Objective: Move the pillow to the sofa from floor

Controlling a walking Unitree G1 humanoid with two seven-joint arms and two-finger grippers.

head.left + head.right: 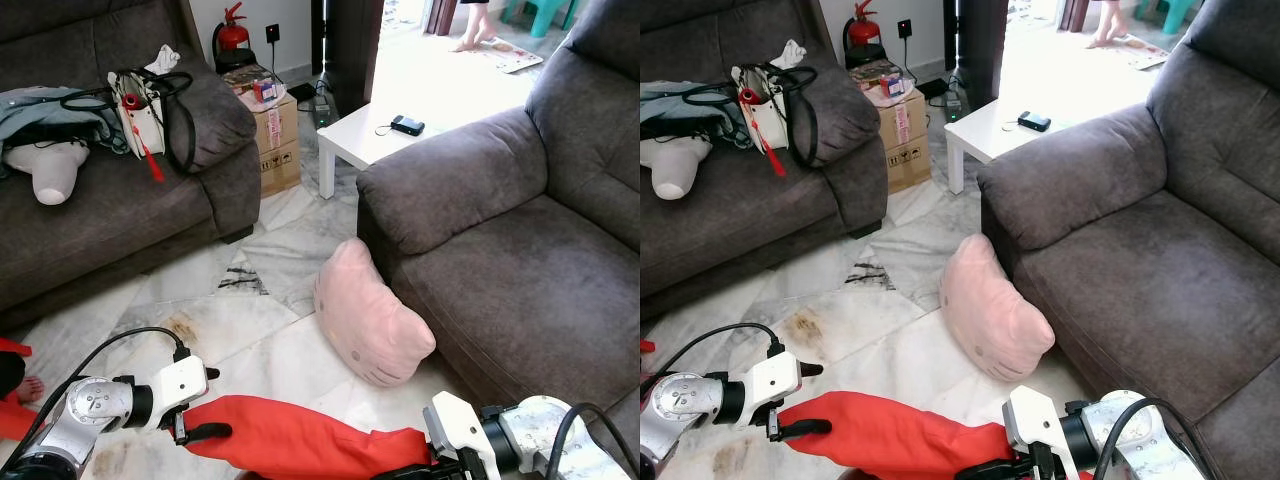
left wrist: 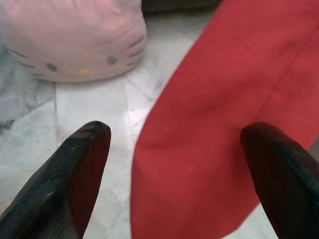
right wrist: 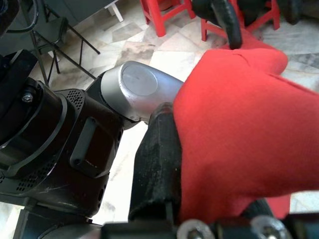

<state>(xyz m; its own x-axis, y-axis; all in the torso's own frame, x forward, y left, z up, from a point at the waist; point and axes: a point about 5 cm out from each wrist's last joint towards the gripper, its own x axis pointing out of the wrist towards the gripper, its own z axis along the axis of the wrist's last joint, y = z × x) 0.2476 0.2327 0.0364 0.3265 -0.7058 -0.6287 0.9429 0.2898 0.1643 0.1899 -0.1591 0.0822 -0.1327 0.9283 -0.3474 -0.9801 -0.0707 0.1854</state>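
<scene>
A pink cat-face pillow (image 1: 370, 320) stands on the marble floor, leaning on the front of the grey sofa (image 1: 520, 270) at right; it also fills the far end of the left wrist view (image 2: 75, 40). A long red pillow (image 1: 300, 435) hangs low between my arms. My left gripper (image 1: 212, 403) is open, its fingers (image 2: 84, 164) spread on either side of the red pillow's (image 2: 224, 124) end. Near the frame's lower edge, my right gripper (image 1: 437, 462) is shut on the other end, one finger (image 3: 154, 164) pressed into the red fabric (image 3: 249, 124).
A second grey sofa (image 1: 100, 220) at left carries a white bag (image 1: 150, 110) and clothes. Cardboard boxes (image 1: 275, 130), a fire extinguisher (image 1: 232, 38) and a white side table (image 1: 360, 135) stand behind. A person's foot (image 1: 28, 388) is at lower left, another person's feet (image 1: 475, 40) far back.
</scene>
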